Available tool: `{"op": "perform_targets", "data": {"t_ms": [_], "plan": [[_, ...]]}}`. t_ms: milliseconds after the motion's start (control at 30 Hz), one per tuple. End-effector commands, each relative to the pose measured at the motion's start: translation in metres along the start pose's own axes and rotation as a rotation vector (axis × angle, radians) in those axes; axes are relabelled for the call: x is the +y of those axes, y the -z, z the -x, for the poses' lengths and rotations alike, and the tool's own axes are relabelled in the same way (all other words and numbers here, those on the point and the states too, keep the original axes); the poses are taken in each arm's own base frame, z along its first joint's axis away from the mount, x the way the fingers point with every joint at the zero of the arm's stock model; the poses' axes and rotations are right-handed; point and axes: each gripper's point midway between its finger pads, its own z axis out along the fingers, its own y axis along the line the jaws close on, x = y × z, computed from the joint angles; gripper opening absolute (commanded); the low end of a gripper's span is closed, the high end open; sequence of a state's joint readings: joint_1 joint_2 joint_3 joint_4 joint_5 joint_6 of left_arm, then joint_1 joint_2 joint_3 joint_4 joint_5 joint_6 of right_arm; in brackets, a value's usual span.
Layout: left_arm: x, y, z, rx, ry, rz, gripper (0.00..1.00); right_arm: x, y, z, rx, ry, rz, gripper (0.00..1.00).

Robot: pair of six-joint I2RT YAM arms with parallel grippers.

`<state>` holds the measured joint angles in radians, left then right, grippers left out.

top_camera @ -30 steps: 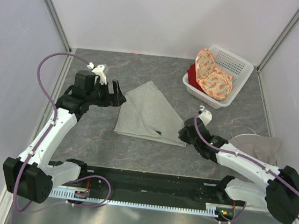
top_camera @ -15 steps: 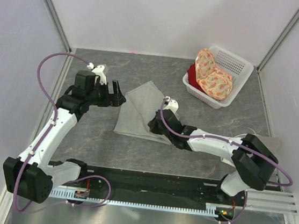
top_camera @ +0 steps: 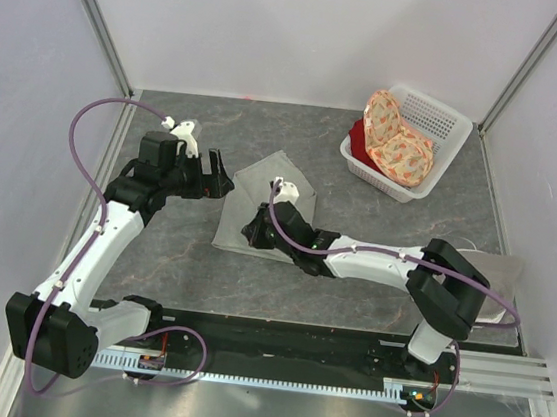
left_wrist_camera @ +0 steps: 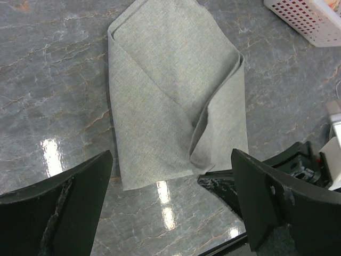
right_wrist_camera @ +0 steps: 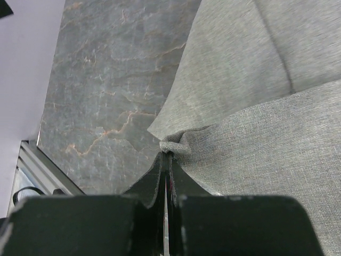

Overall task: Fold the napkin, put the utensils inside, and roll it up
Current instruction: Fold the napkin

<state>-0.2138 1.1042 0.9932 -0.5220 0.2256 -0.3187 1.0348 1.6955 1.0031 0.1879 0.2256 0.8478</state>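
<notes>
The sage-grey napkin [top_camera: 260, 191] lies part-folded on the dark stone table; it also shows in the left wrist view [left_wrist_camera: 165, 96] and the right wrist view [right_wrist_camera: 250, 80]. My right gripper [top_camera: 259, 231] is shut on the napkin's near corner [right_wrist_camera: 173, 145] and holds it over the cloth's left part. My left gripper [top_camera: 223, 182] is open and empty, just left of the napkin's left edge; in the left wrist view its gap [left_wrist_camera: 170, 213] stands over the table below the cloth. The fork is out of view.
A white basket [top_camera: 439, 121] at the back right holds an orange floral cloth [top_camera: 397, 142] and something red. A paler beige-grey cloth [top_camera: 497, 274] lies at the right edge. Grey walls close in the table on the left, back and right.
My right gripper has dragged the napkin's near right corner leftward across the cloth, folding it over. The left arm has not moved.
</notes>
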Motion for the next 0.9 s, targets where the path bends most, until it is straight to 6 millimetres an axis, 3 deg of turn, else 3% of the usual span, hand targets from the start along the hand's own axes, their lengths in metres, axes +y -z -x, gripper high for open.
{"op": "perform_targets", "data": {"t_ms": [0, 233, 867], "plan": [[0.002, 0.0, 0.007, -0.03, -0.039, 0.007, 1.0, 0.031, -0.01, 0.006, -0.017, 0.002, 0.085, 0.0], [0.002, -0.001, 0.006, -0.025, -0.038, 0.007, 1.0, 0.042, -0.024, -0.003, 0.003, 0.03, 0.102, 0.0], [0.002, -0.003, 0.004, -0.014, -0.034, 0.001, 1.0, 0.039, -0.056, -0.019, 0.018, 0.104, 0.081, 0.0]]}}
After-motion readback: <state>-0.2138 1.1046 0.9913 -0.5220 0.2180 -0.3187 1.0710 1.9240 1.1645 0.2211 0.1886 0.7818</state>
